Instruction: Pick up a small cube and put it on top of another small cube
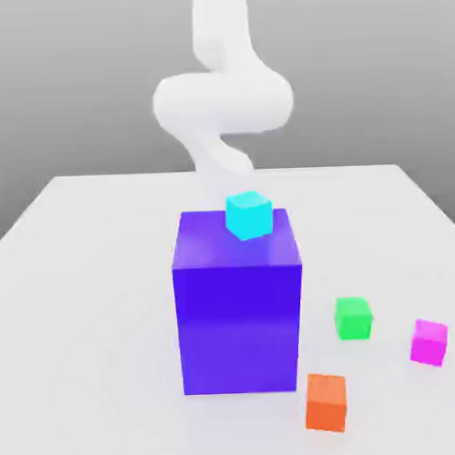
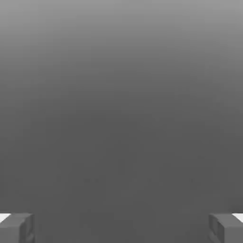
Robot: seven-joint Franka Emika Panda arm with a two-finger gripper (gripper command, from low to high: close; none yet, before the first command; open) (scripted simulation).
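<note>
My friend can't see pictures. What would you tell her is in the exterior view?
A big glossy blue-violet block stands on a white table with a small cyan cube on top. To the exterior view's right of the block sit a small green cube, a small magenta cube and a small orange cube. A white robot arm rises behind the block.

We record the small magenta cube (image 1: 429, 341) as smooth, glossy and plastic-looking, with evenly lit flat faces. The green cube (image 1: 353, 317) and the orange cube (image 1: 326, 401) carry the same plain glossy finish. The big blue-violet block (image 1: 238, 305) is smooth and shiny; its top face shows a pale sheen. The cyan cube (image 1: 248, 215) looks smooth and bright. The table (image 1: 86, 301) is a pale, faintly reflective surface. We note the arm (image 1: 222, 97) as smooth matt white. The fingertips (image 2: 16, 228) appear matt grey with pale edges.
</note>
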